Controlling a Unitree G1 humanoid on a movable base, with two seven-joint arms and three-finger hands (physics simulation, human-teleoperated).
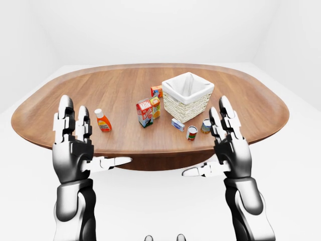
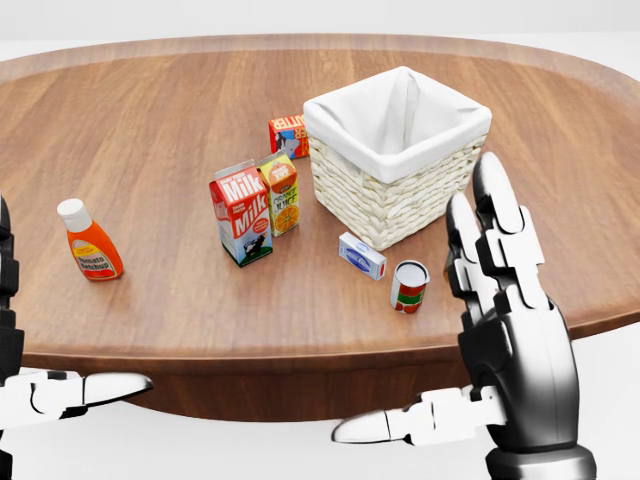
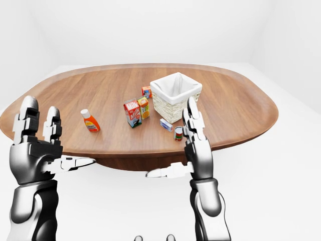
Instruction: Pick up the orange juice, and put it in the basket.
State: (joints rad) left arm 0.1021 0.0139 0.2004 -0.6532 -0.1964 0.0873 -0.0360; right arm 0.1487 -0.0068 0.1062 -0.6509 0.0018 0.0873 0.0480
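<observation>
Hands raised, fingers spread, nothing held.
Your head view puts the small orange juice carton (image 2: 280, 193) upright beside the red-and-white milk carton (image 2: 241, 213), just left of the white-lined wicker basket (image 2: 396, 155); your right hand (image 2: 510, 330) stands at lower right. Your left-eye view shows the left hand (image 1: 72, 145) spread, short of the oval wooden table (image 1: 100, 85).

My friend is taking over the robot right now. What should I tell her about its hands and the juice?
Left hand: open, empty, raised near the table edge.
Right hand: open, empty, raised below the basket.
Orange juice carton: upright on the table, touching or nearly touching the milk carton, left of the basket.
Done: nothing grasped.
Left: reach, grip the juice, lift it, drop it in the basket.
</observation>
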